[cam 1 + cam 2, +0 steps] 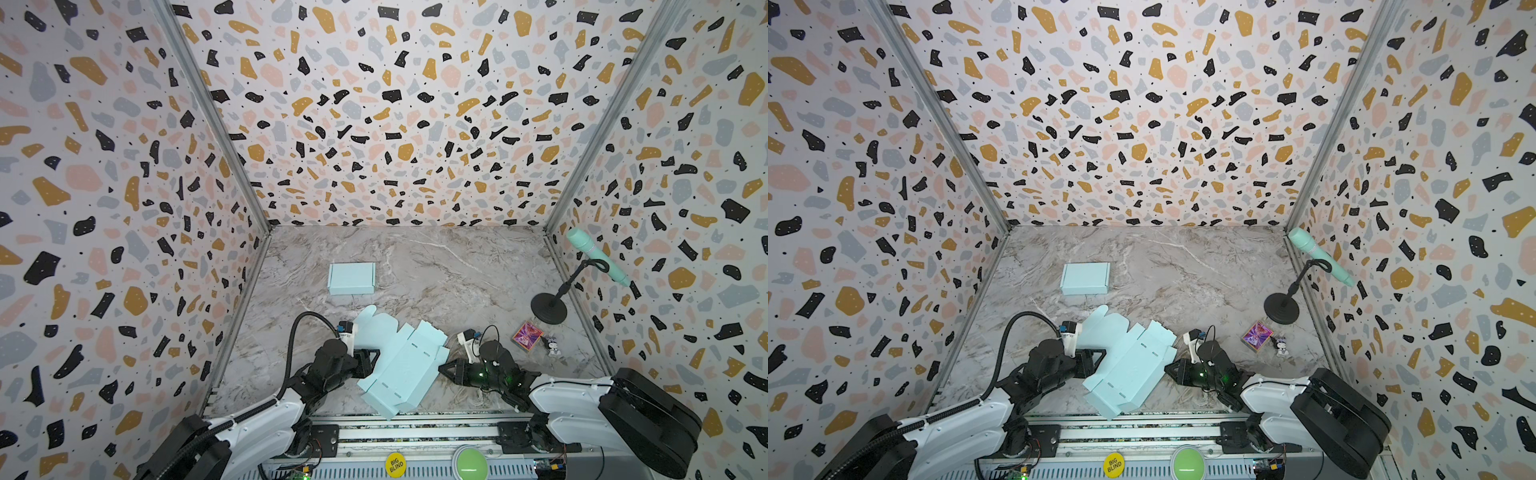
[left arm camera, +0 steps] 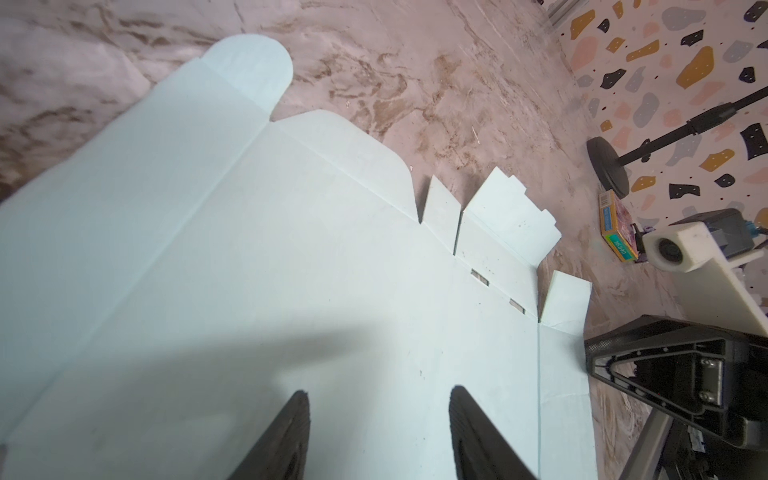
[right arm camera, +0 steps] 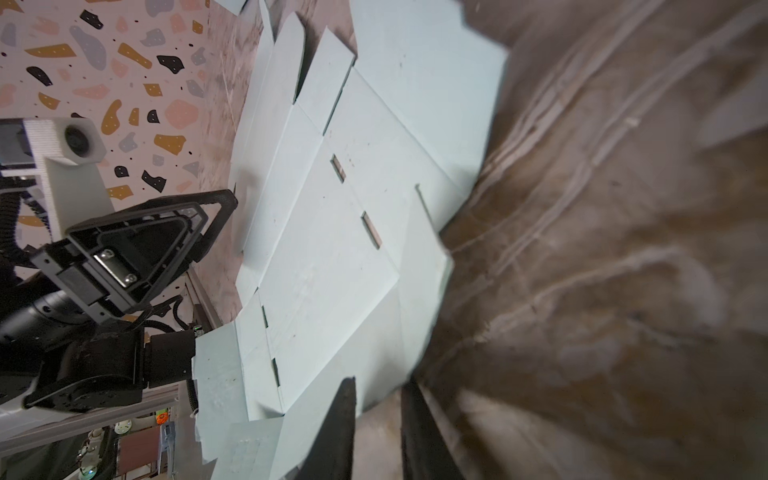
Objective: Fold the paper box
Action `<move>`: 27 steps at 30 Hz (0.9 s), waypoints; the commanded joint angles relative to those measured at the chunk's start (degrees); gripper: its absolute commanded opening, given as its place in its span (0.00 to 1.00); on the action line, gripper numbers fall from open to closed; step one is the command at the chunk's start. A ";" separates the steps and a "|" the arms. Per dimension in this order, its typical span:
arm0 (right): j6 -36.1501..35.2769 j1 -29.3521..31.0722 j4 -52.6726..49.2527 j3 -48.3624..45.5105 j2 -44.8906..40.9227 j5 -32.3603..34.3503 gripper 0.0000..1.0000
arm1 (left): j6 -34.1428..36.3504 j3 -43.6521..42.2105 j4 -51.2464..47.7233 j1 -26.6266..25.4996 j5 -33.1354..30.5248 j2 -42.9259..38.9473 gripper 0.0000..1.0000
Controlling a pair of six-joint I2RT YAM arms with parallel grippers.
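The paper box (image 1: 399, 365) (image 1: 1129, 365) is a flat, unfolded light blue sheet with flaps and slots. It lies askew on the marble table near the front edge. My left gripper (image 1: 369, 360) (image 2: 378, 390) hovers open over the sheet's left side, with only the sheet (image 2: 291, 270) showing between its fingers. My right gripper (image 1: 442, 369) (image 3: 381, 380) sits low at the sheet's right edge (image 3: 332, 249). Its fingers stand a narrow gap apart, and table shows through the gap. The sheet's edge reaches just to its fingertips.
A finished folded blue box (image 1: 351, 278) stands farther back on the left. A mint microphone (image 1: 594, 253) on a black stand (image 1: 548, 307) is by the right wall. A colourful card pack (image 1: 528, 334) and a small figurine (image 1: 553, 347) lie near it. Buttons (image 1: 469, 463) line the front rail.
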 commanded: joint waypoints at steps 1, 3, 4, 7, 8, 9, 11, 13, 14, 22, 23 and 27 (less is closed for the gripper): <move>-1.96 -0.76 0.67 2.08 1.37 -1.98 0.22 | 0.10 -0.12 2.65 -0.26 -1.46 -1.30 0.55; -2.12 -0.81 1.41 2.78 2.59 -2.49 0.22 | 0.34 -0.42 1.88 -0.24 -2.48 -2.06 0.55; -2.13 -0.85 1.81 3.08 3.15 -2.42 0.21 | 0.53 -0.62 1.52 -0.26 -2.82 -2.30 0.55; -1.82 -0.94 3.23 3.27 4.23 -2.26 0.21 | 0.39 -1.01 1.29 -0.26 -2.87 -2.71 0.55; -1.72 -0.94 3.62 3.38 4.56 -2.20 0.20 | 0.27 -1.19 1.22 -0.26 -2.82 -2.90 0.55; -1.69 -1.03 3.81 3.43 4.90 -2.11 0.19 | 0.23 -1.28 1.15 -0.26 -2.81 -3.24 0.55; -1.74 -1.27 3.81 3.70 5.37 -1.90 0.18 | 0.15 -1.59 0.96 -0.26 -2.97 -3.99 0.55; -1.78 -1.72 3.72 3.88 5.97 -1.94 0.18 | 0.03 -1.80 0.76 -0.26 -3.15 -4.73 0.55; -1.81 -1.94 3.73 3.97 6.29 -1.99 0.17 | 0.08 -1.93 0.61 -0.27 -3.24 -5.00 0.55; -3.38 -4.81 3.25 5.21 7.65 -2.64 0.15 | 0.12 -2.60 -0.20 -0.26 -3.41 -6.03 0.55; -3.75 -5.26 3.16 5.37 7.90 -2.85 0.14 | 0.10 -2.73 -0.27 -0.26 -3.47 -6.29 0.55; -5.92 -7.34 2.15 6.22 8.00 -3.05 0.15 | 0.12 -3.20 0.12 -0.26 -3.57 -6.27 0.55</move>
